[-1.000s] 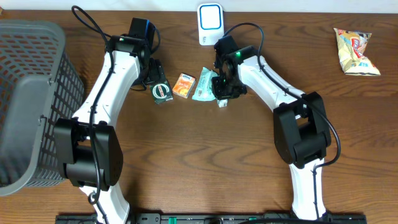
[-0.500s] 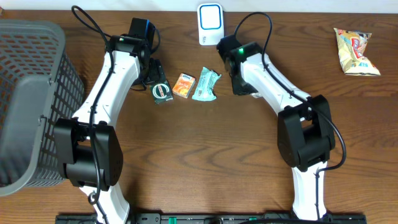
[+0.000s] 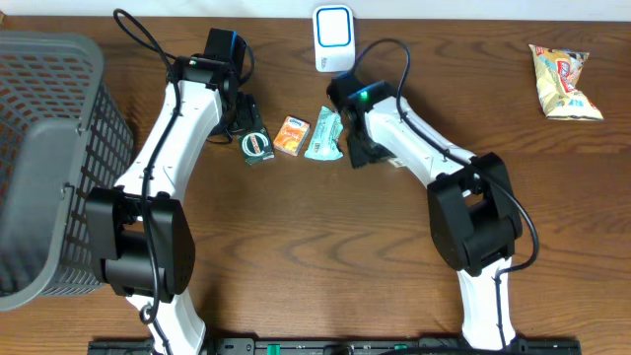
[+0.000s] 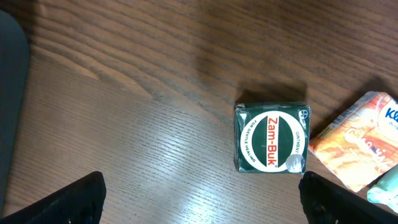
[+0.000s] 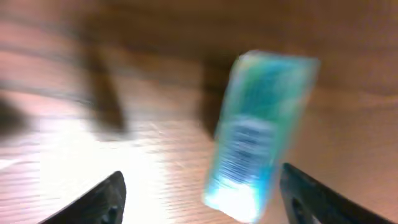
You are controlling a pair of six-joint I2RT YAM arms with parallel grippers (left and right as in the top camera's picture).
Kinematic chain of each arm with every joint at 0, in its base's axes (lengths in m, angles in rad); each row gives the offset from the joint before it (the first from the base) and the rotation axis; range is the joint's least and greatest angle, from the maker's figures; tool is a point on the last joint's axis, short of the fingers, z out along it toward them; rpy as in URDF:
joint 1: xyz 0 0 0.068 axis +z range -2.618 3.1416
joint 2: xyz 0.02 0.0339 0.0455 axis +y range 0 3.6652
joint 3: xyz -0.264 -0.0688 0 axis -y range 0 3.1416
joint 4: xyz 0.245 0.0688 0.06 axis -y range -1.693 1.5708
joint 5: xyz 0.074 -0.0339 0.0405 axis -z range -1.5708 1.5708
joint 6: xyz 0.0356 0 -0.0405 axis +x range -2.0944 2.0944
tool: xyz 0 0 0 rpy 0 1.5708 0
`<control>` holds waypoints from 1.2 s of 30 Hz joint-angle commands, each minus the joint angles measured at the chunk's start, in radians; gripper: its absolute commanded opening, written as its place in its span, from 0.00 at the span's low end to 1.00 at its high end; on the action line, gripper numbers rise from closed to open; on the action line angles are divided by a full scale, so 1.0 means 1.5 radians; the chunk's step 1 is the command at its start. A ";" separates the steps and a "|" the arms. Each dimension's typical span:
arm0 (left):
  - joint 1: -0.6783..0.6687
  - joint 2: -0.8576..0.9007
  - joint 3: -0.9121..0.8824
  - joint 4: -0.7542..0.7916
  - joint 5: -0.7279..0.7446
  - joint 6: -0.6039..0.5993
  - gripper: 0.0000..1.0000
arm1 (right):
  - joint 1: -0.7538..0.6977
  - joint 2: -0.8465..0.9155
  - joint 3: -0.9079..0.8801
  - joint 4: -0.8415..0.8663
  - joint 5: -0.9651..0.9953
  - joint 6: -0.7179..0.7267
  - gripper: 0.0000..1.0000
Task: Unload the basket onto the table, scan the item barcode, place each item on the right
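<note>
A teal packet point(image 3: 323, 135) lies flat on the wooden table, below the white and blue scanner point(image 3: 333, 37). My right gripper point(image 3: 355, 150) hovers at the packet's right edge. In the blurred right wrist view its fingers stand open point(image 5: 202, 199), with another, teal and white packet point(image 5: 261, 130) lying between them and untouched. Left of the packet are an orange packet point(image 3: 291, 136) and a green Zam-Buk box point(image 3: 256, 146). My left gripper point(image 3: 242, 120) hangs wide open beside the box, nothing between its fingers point(image 4: 202, 202); the Zam-Buk box point(image 4: 272, 137) sits just ahead of them.
A grey mesh basket point(image 3: 49, 158) fills the left side of the table. A yellow snack bag point(image 3: 562, 82) lies at the far right. An orange packet point(image 4: 354, 146) shows at the right edge of the left wrist view.
My right gripper swung right, away from the teal packet, then came back to its right edge with its jaws now open. The left arm has not moved.
</note>
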 commanded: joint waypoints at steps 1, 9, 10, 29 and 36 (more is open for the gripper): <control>0.000 -0.005 0.003 -0.002 -0.004 0.006 0.98 | 0.002 -0.008 0.042 0.008 -0.105 -0.070 0.64; 0.000 -0.005 0.003 -0.002 -0.004 0.006 0.98 | -0.050 -0.008 0.048 0.009 -0.090 -0.034 0.72; 0.000 -0.005 0.003 -0.002 -0.004 0.006 0.98 | -0.076 -0.008 0.048 0.008 -0.112 -0.032 0.72; 0.000 -0.005 0.003 -0.002 -0.004 0.006 0.98 | -0.236 -0.005 -0.107 0.139 -0.479 -0.064 0.56; 0.000 -0.005 0.003 -0.002 -0.004 0.006 0.98 | -0.249 -0.006 -0.153 0.183 -0.500 -0.045 0.14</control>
